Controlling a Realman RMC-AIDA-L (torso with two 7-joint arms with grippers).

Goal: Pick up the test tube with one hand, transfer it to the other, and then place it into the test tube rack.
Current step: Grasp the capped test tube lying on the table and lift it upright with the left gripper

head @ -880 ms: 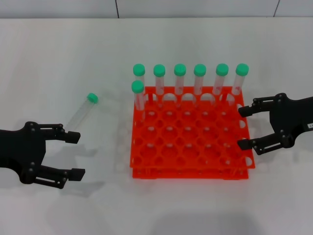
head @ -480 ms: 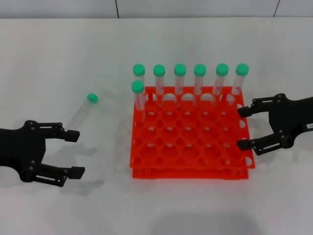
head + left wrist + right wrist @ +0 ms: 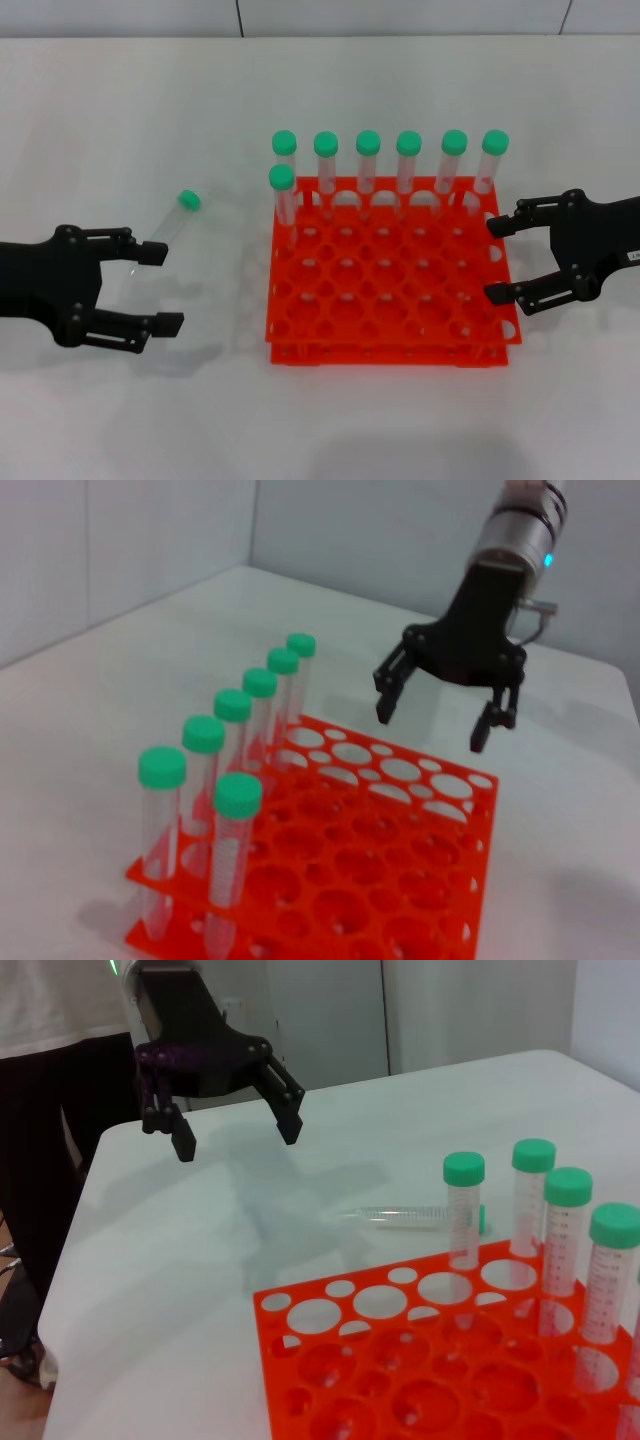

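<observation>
Head view | left end effector (image 3: pixel 158 288) wide | test tube (image 3: pixel 165 228) beside | right end effector (image 3: pixel 499 260) wide over rack (image 3: pixel 388 300)

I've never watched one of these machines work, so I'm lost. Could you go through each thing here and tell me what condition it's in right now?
test tube: lying on its side on the table, capped, not held.
left gripper: open, empty, near the lying tube.
right gripper: open, empty, at the rack's right edge.
test tube rack: standing flat, most holes unfilled.
seven racked tubes: upright, capped, six in the back row, one just in front.
</observation>
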